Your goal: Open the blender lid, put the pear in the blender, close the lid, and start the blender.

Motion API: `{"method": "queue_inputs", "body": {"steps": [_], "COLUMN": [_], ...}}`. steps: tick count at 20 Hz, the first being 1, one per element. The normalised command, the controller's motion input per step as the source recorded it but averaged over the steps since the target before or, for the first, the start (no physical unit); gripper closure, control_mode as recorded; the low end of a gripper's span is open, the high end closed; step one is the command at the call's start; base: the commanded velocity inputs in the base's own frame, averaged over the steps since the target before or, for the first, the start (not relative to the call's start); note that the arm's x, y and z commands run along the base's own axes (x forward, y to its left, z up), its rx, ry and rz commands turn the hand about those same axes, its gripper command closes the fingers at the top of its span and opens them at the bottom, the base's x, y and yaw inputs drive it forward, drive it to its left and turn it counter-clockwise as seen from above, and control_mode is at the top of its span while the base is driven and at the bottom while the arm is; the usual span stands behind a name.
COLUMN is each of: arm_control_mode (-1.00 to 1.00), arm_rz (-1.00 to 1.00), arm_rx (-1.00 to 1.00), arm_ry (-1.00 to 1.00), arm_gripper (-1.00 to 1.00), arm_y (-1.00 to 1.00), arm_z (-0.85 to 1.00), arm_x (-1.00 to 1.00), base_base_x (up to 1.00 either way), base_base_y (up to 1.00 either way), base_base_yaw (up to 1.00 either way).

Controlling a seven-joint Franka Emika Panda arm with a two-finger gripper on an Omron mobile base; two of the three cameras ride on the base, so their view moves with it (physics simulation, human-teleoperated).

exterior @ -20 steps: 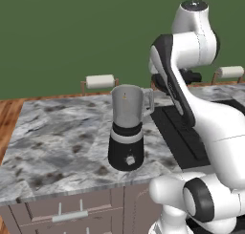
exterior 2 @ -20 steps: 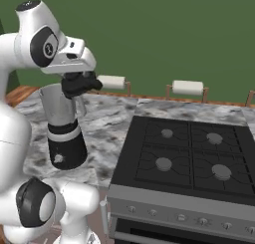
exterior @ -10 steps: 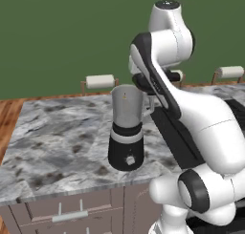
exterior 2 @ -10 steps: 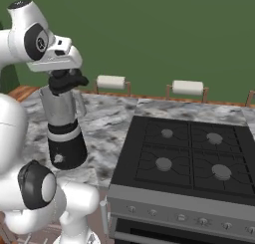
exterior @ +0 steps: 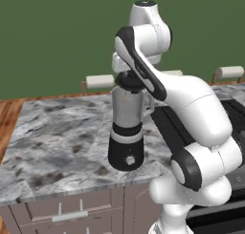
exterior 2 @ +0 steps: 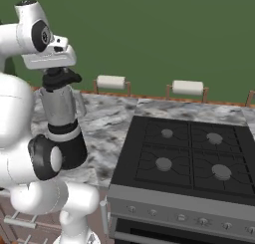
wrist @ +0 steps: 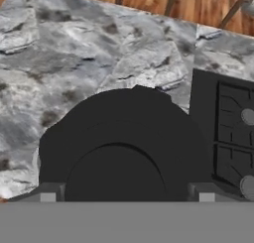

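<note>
Hand view has the round black blender lid with its raised centre knob (wrist: 119,157) sitting big in the lower middle of the frame, right under the two-finger gripper (wrist: 124,197), whose two grey finger tips (wrist: 47,196) poke up at the bottom on either side of the knob. The jaws are spread wide and are clamped on the lid, so it is held.

Over in the left base view, the tall blender with the silvery-grey jar and rounded black base (exterior: 127,132) stands in the centre of the frame on the grey marbled stone counter (exterior: 52,132), and the hand sits just above the jar top. Right base view puts it at the left of the frame, with the lid (exterior 2: 60,77) just above the jar and the black four-burner stove (exterior 2: 187,156) off to the right.

So progress-wise, I'd say the opening is done: lid's off, the gripper is holding it just over the jar. Still left are opening it, dropping the pear in, closing and hitting the dial. I can't spot the pear anywhere, honestly.
</note>
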Motion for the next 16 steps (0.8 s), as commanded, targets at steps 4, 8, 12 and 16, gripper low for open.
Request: {"method": "queue_inputs", "body": {"steps": [4,8,12,16], "arm_control_mode": [-1.00,-1.00,-1.00,-1.00], "arm_rz": [0.15,0.10,0.06,0.06], "arm_rx": [0.02,0.01,0.00,0.00], "arm_ry": [0.07,0.06,0.07,0.08], "arm_gripper": [1.00,1.00,1.00,1.00], "arm_y": [0.15,0.01,0.00,0.00], "arm_z": [-0.19,-0.20,-0.21,-0.14], "arm_x": [0.09,0.00,0.00,0.00], "base_base_x": [0.00,0.00,0.00,0.00], "base_base_y": [0.00,0.00,0.00,0.00], "base_base_yaw": [0.00,0.00,0.00,0.00]}}
